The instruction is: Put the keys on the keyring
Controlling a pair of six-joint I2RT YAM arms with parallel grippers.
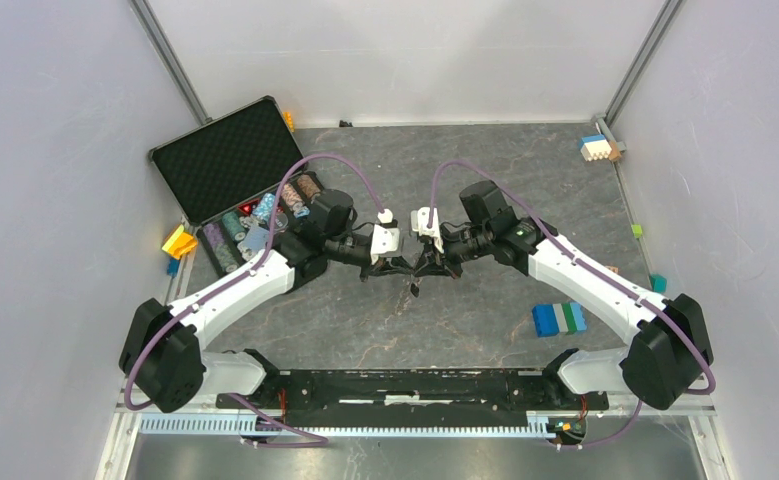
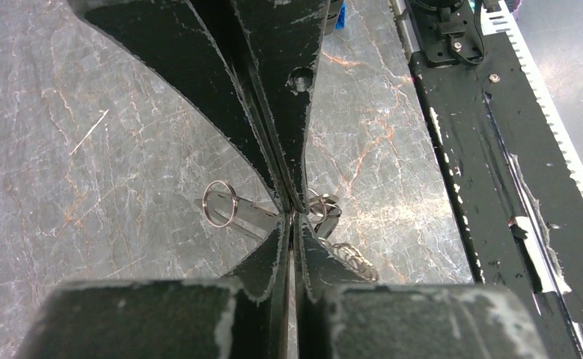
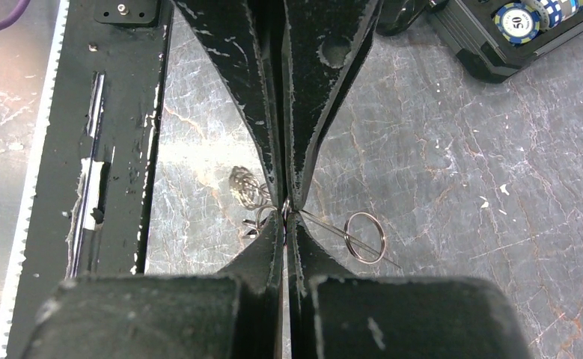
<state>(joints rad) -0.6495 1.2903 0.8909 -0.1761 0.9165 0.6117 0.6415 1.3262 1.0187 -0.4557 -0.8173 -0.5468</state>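
At the bottom of the top view the black base rail (image 1: 395,385) is lying along the near edge of the grey marbled counter (image 1: 485,170), and both white arms are reaching inward to meet just below the middle of the frame. The left gripper (image 2: 292,218) and the right gripper (image 3: 286,218) are pointing tip to tip. Each has its jaws pressed together, and a bundle of thin silver metal is sitting where the tips meet. Which pair is clamping which piece, I cannot tell. A thin silver-grey piece (image 2: 252,215) is sticking out of that pinch nearly edge-on above the counter, with a small round silver split ring (image 2: 220,203) at its outer end. On the other side a short coiled silver chain (image 2: 355,259) is dangling. No keys are showing clearly. A small dark piece (image 1: 415,288) is hanging below the tips in the top view, too small to name. The threading looks to be under way, with nothing visibly seated yet. Further back at the upper left, an open black foam-lined case (image 1: 227,165) is holding poker chips (image 1: 255,215).
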